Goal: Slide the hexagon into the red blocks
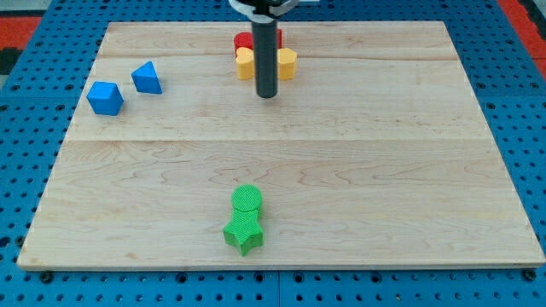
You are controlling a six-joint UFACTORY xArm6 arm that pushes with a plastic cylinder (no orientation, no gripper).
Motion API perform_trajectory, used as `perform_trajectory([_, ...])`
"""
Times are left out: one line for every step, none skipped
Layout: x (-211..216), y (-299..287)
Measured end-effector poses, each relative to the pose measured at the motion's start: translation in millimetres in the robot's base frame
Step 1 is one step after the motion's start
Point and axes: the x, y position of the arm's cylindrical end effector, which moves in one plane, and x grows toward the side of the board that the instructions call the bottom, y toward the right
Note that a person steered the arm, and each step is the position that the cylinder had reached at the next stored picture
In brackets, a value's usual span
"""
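**Tip moving at the yellow/red cluster, top centre**

Arm pose: rod comes down near-vertical from the top edge of the frame, just left of centre. Only the white-and-black mount at the top and the dark shaft are visible; rest of the arm is cropped out. My tip is moving over the wooden board, at the lower edge of the block cluster.

No gripper on this rig, so nothing is grasped or clamped; the rod is bare and just moves among the blocks. Can't tell whether it is actually touching them, since the shaft covers the gap.

Cluster, top centre of the frame:
- yellow block just left of the rod, shape unclear
- yellow hexagon just right of the rod; edges look faceted, though it is partly hidden
- red blocks directly behind the yellow ones, toward the top edge, mostly hidden by the rod; they look touching or nearly so. Shapes unreadable.

Elsewhere:
- blue cube and blue triangular block in the upper left, near each other, slightly apart
- green round block and green star at bottom centre, touching, star nearer the bottom edge

Board rests on a blue perforated base.
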Motion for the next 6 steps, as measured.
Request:
perform_trajectory([-35,36])
perform_trajectory([-54,0])
perform_trajectory([-30,-21])
perform_trajectory([27,46])
perform_trajectory([127,80])
perform_trajectory([238,73])
